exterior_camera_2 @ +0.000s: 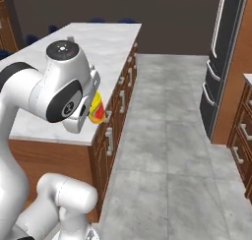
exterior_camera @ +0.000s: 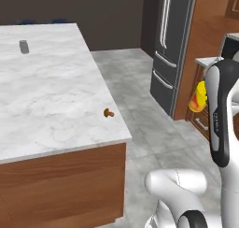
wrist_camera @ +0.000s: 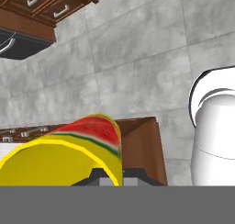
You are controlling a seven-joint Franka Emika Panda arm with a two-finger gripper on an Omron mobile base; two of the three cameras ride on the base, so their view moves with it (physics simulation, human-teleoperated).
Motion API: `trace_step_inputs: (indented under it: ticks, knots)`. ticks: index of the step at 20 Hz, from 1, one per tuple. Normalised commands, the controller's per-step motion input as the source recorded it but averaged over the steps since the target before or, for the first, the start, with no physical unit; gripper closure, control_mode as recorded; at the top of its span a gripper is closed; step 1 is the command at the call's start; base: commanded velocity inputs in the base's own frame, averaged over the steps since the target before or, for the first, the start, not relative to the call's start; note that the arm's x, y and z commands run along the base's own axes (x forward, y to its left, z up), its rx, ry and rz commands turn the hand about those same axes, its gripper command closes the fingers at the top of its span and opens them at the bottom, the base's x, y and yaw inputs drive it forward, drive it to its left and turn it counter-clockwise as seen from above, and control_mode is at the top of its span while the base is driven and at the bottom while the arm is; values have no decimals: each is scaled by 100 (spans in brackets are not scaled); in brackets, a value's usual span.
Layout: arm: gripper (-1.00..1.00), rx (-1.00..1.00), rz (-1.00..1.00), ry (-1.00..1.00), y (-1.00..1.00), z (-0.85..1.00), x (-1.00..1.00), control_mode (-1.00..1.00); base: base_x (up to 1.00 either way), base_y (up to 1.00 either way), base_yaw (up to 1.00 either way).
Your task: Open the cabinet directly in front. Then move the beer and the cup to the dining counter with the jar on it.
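My gripper [wrist_camera: 109, 176] is shut on the cup [exterior_camera: 200, 97], a yellow cylinder with red markings, and holds it in the air over the grey floor to the right of the dining counter [exterior_camera: 56, 91]. In the right base view the cup [exterior_camera_2: 97, 109] peeks out from behind the arm's wrist. The hand view has the cup [wrist_camera: 69, 154] large at the bottom, with the fingertips showing at its rim. The small grey jar [exterior_camera: 24, 46] stands at the far left of the marble top. The beer and the cabinet are out of view.
A small brown object [exterior_camera: 108, 113] lies near the counter's right edge. A dark fridge [exterior_camera: 170, 49] stands across the aisle, with wooden drawer units [exterior_camera_2: 243, 135] beside it. The counter's base has drawers [exterior_camera_2: 118, 111] facing the tiled aisle [exterior_camera_2: 162, 150].
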Motion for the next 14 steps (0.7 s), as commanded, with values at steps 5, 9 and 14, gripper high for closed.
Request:
trace_step_inputs:
  ticks: [5, 9, 14]
  knots:
    - [100, 0, 0, 0, 0, 0, 0, 100, 41, 33, 19]
    - [100, 0, 0, 0, 0, 0, 0, 100, 3, 42, 17]
    - [100, 0, 0, 0, 0, 0, 0, 100, 12, 42, 16]
